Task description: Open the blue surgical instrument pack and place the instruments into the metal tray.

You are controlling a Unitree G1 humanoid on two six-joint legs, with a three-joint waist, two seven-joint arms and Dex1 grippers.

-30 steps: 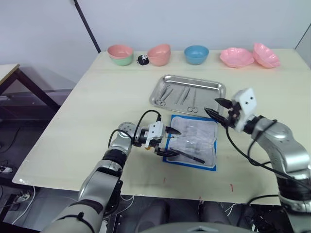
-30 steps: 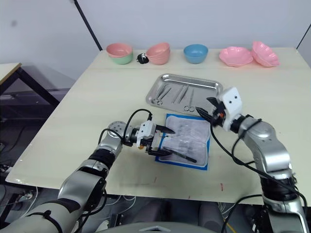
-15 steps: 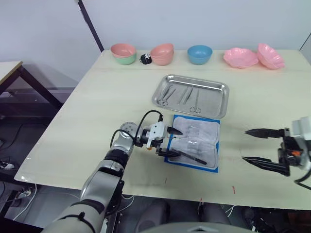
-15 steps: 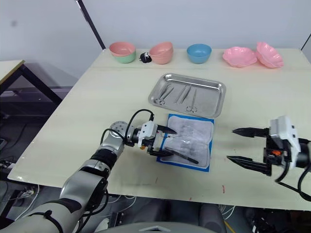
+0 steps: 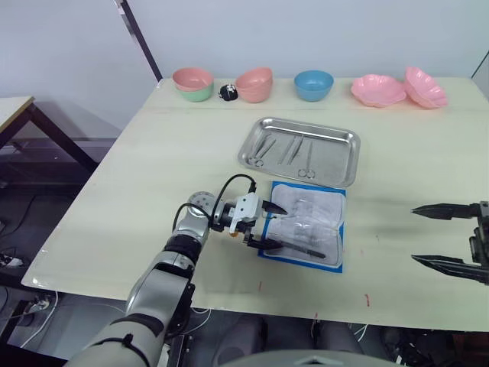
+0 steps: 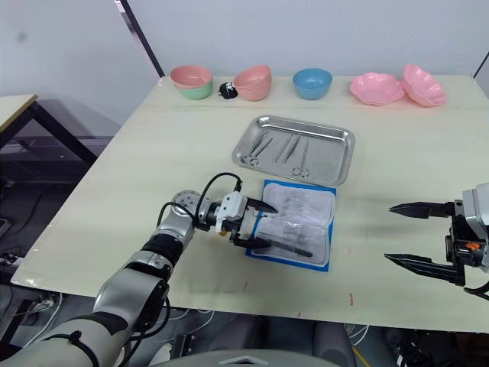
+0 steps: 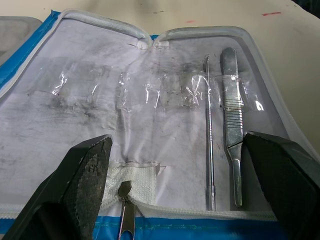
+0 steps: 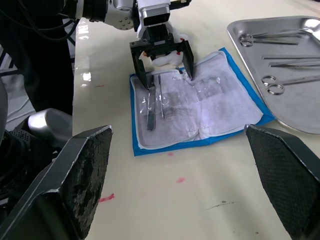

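Note:
The blue surgical instrument pack lies unfolded on the table, pale lining up, just in front of the metal tray. My left gripper is open at the pack's left edge, both fingers reaching over it. Two slim instruments, a probe and a scalpel handle, still lie in the lining under clear straps. Several silver instruments rest in the tray. Well right of the pack, my right gripper hangs open and empty above the table.
Along the far edge stand a pink bowl in a green one, stacked pink bowls, a blue bowl and two pink scalloped dishes. A small black-and-white toy sits between the bowls. A side table is at far left.
My right gripper has swung from beside the tray's near right corner out to the right and toward the table's front edge, staying open. The left gripper and the pack have not moved.

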